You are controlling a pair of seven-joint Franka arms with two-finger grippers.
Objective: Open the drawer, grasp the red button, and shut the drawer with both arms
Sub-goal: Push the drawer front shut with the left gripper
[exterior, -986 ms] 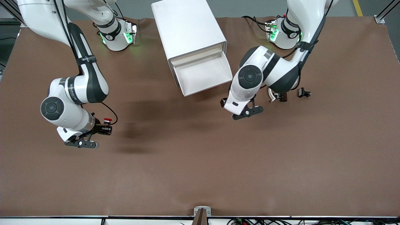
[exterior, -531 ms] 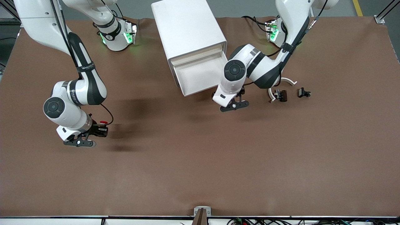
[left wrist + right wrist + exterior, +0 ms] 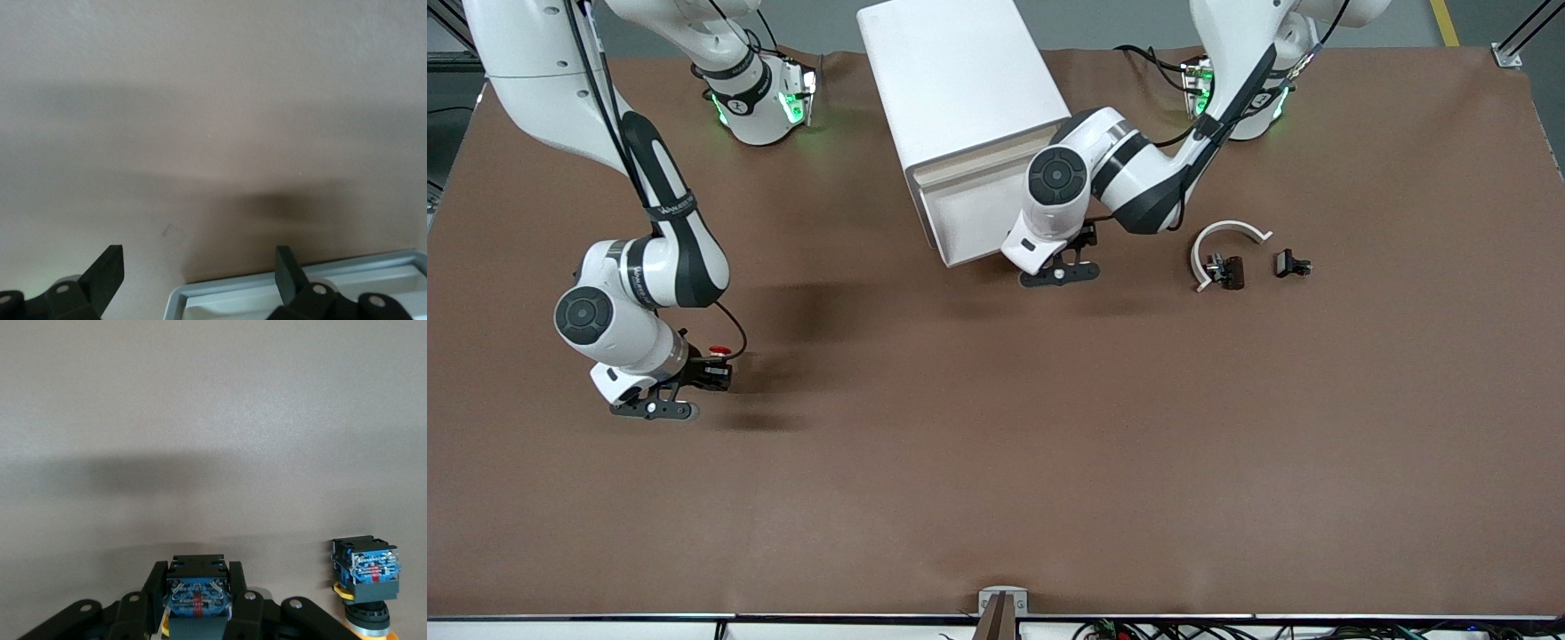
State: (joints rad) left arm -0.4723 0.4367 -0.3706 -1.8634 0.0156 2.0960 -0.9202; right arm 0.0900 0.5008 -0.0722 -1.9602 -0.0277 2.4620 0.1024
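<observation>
Your right gripper [image 3: 197, 603] clamps the red button [image 3: 716, 352] by its blocky body, low over the table [image 3: 996, 462]. It looks light and rigid. Left gripper [image 3: 200, 270], spread wide, straddles the open drawer [image 3: 969, 218] front corner; push there squarely.

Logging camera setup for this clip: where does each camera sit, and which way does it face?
Front: high across the table, facing the bases, looking down on cabinet and open drawer; left arm and right arm show.
Left wrist: on the left arm, looking at table and drawer rim; open left tool shows.
Right wrist: on the right arm, looking at table; right tool shut on button, second button beside.
Shared: front and left wrist both show the drawer.
</observation>
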